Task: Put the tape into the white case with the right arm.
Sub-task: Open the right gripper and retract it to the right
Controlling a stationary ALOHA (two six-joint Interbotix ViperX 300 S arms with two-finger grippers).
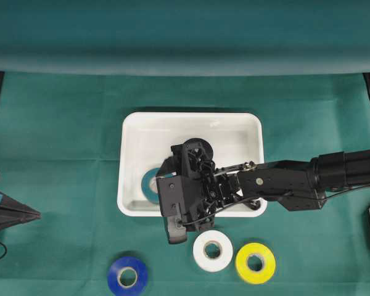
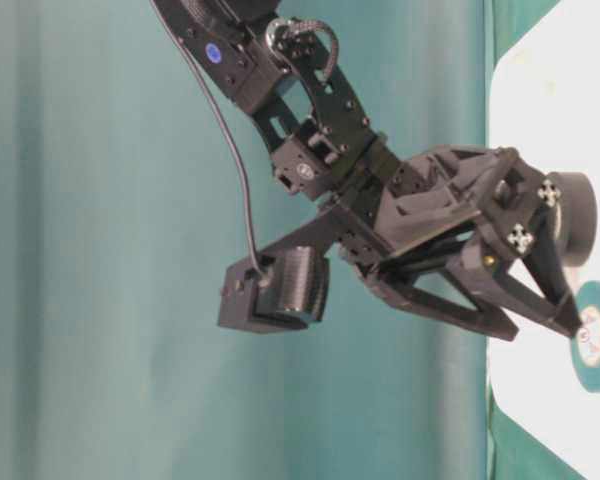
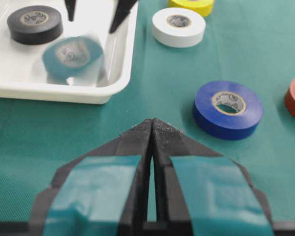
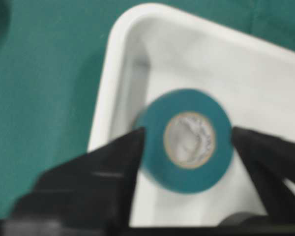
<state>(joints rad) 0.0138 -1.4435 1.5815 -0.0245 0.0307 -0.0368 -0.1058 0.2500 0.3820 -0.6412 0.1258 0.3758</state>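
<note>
The left gripper (image 1: pixel 36 214) sits at the far left edge, its fingers pressed together on nothing, with open cloth (image 1: pixel 68 154) between it and the case (image 1: pixel 172 126). A blue roll (image 1: pixel 127 275) lies near, left of centre. The teal tape (image 4: pixel 186 139) is blurred inside the case by its left wall, close to the near rim. The right gripper (image 4: pixel 187 142) is above it, jaws spread to either side. A black roll (image 3: pixel 35 23) also lies inside. White (image 1: pixel 213 250) and yellow (image 1: pixel 255 263) rolls lie just outside the near rim.
</note>
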